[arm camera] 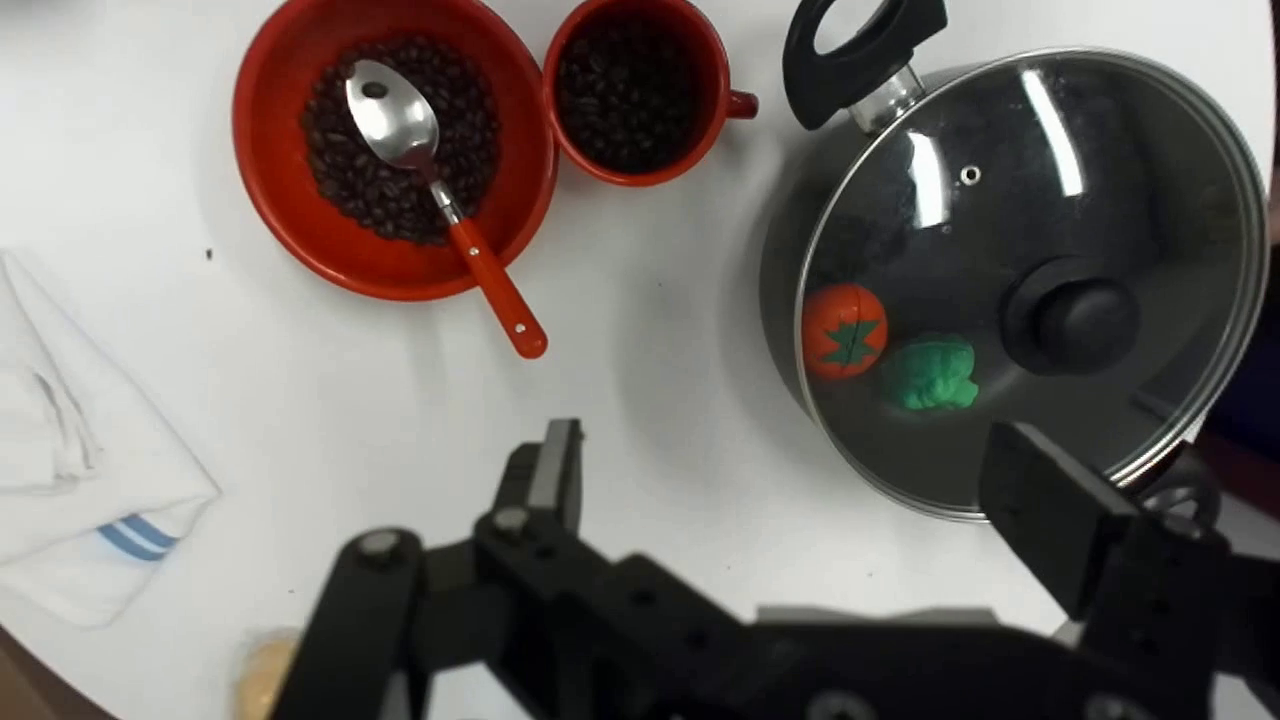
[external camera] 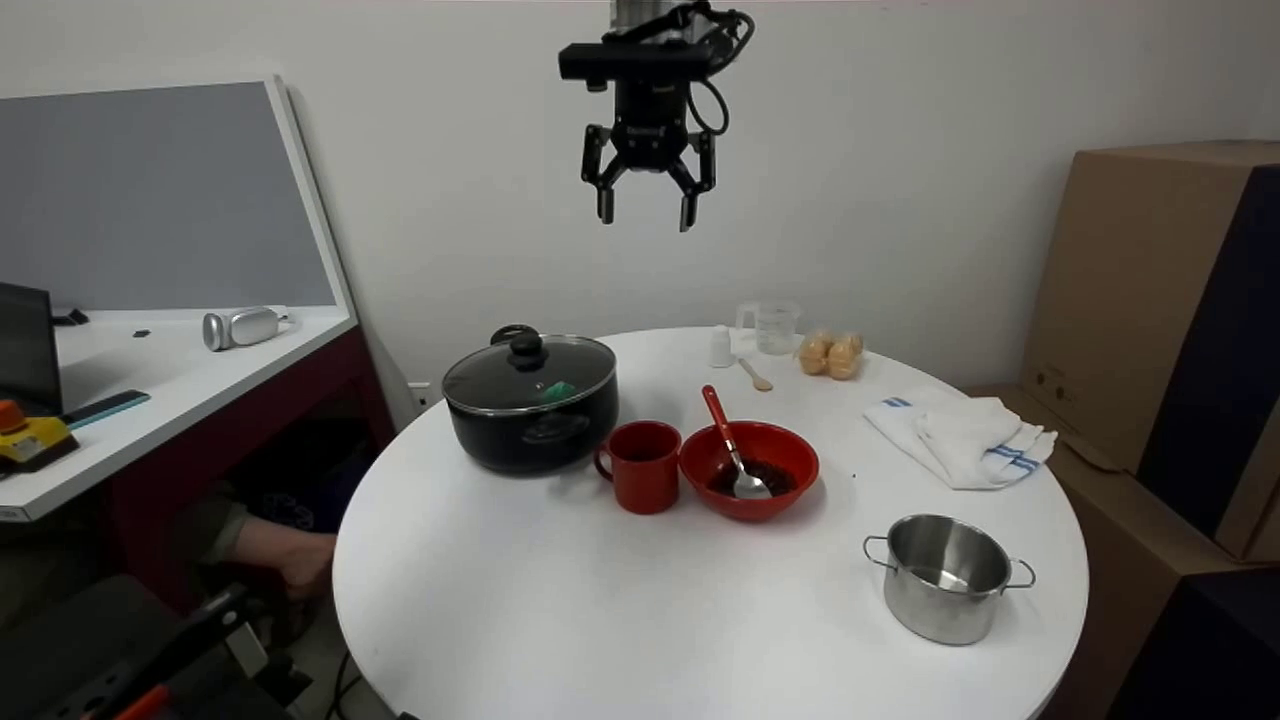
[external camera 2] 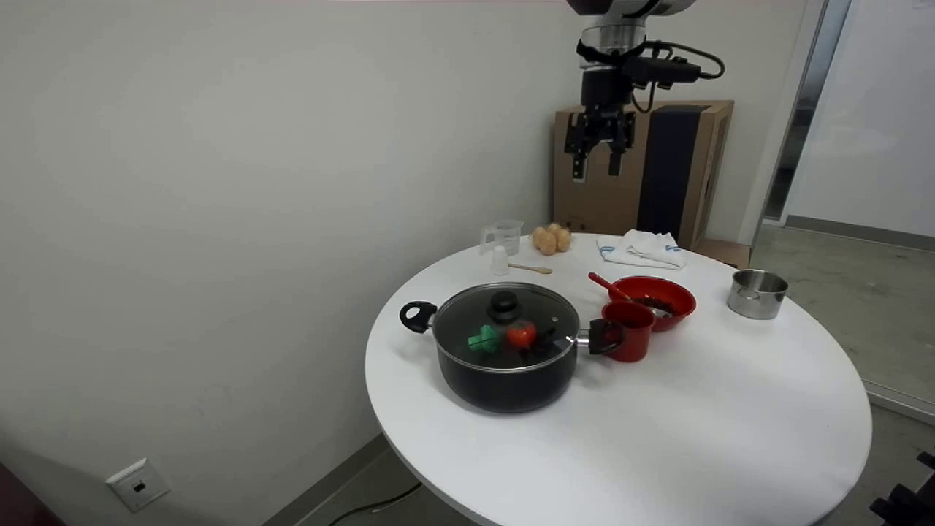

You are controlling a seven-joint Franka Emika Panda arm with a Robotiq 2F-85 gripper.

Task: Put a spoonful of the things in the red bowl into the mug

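The red bowl (external camera: pixel 750 508) stands on the round white table and holds dark beans (arm camera: pixel 465 105). A spoon (arm camera: pixel 490 272) with a red handle rests in it, its metal end on the beans and its handle over the rim. One dark bean lies on the spoon's metal end. The red mug (external camera: pixel 645 482) stands upright against the bowl; the wrist view shows dark beans inside the mug (arm camera: pixel 716 95). My gripper (external camera: pixel 646 222) is open and empty, high above the table, pointing down. In the wrist view its fingers (arm camera: pixel 782 430) are wide apart.
A black lidded pot (external camera 2: pixel 511 391) stands close beside the mug, one handle by it. A steel pot (external camera: pixel 940 605), a white towel (external camera: pixel 975 440), eggs (external camera: pixel 830 355), a measuring cup (external camera: pixel 776 328), a white shaker (external camera: pixel 721 348) and a wooden spoon (external camera: pixel 757 376) are also on the table.
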